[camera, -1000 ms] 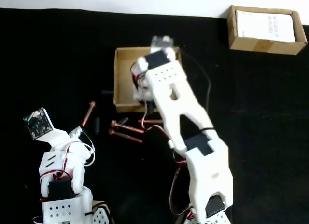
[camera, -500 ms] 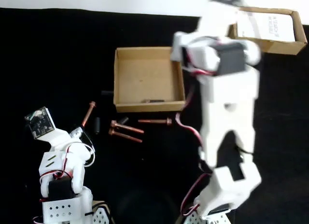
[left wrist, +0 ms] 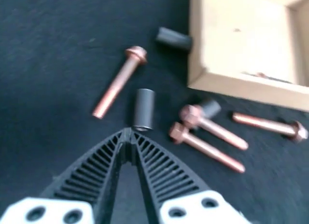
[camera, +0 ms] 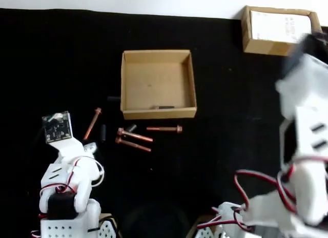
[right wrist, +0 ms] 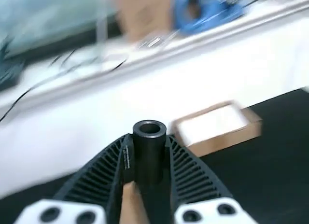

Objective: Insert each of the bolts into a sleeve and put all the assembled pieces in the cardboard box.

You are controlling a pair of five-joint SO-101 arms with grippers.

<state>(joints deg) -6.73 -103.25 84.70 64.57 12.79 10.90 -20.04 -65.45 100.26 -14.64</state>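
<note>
1. The right claw is clamped on a black sleeve, which it holds upright with the open bore on top. The right arm is raised at 3 o'clock from the cardboard box, well apart from every bolt. Only the sleeve's sides are pinched, so a fast swing could tilt it or let it slide down between the jaws.
2. The left claw is closed to a point with nothing in it, its tips just short of a loose sleeve. If it comes down without opening, it would likely shove that sleeve into the lone bolt beside it.
3. A pair of bolts lies on the counter at 7 o'clock from the box, nearly side by side, with a short sleeve at their heads. Gripping one may drag the other along.
4. Another bolt lies just beside the box's 6 o'clock wall. A claw closing there could catch the cardboard and shift the box.
5. One assembled piece lies inside the box against that wall. A second box sits at 2 o'clock, near the raised arm, so a drop could land in the wrong one.
6. The bore looks narrow, so a bolt arriving off-axis would probably jam or knock the sleeve loose.
</note>
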